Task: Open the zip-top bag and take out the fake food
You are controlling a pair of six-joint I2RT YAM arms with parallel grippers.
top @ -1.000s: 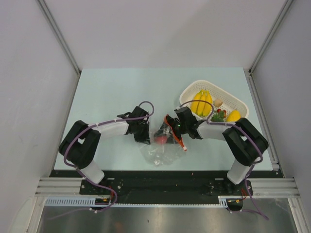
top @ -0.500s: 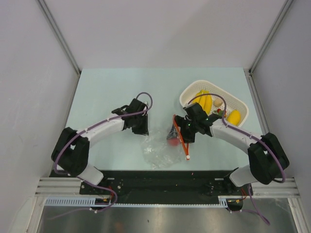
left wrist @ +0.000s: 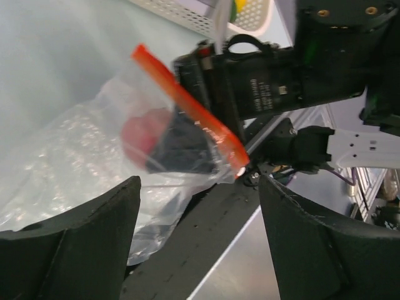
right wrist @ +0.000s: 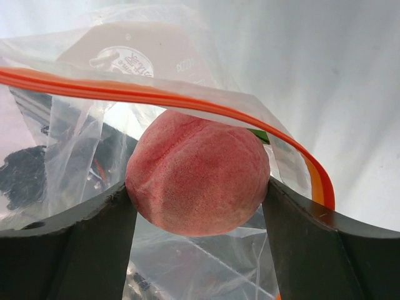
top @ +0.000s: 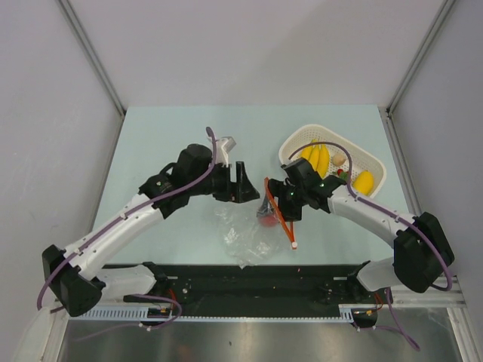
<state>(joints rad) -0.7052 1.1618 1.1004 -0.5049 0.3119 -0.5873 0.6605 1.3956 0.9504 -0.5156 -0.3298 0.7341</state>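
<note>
The right hand (right wrist: pixel 199 190) grips the red peach (right wrist: pixel 197 169) inside the zip-top bag (top: pixel 243 235). Pull it out slowly to the right. The left hand (top: pixel 242 183) is wide open, empty.

Left arm (top: pixel 113 228) and right arm (top: pixel 370 215) show white links, black joints, purple cables (top: pixel 215 147), black left claw (left wrist: pixel 197 187) and right claw (right wrist: pixel 197 178).

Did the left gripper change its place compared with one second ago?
Yes. The left gripper has drawn back from the zip-top bag and moved away from the near edge of the table, toward its far side.
</note>
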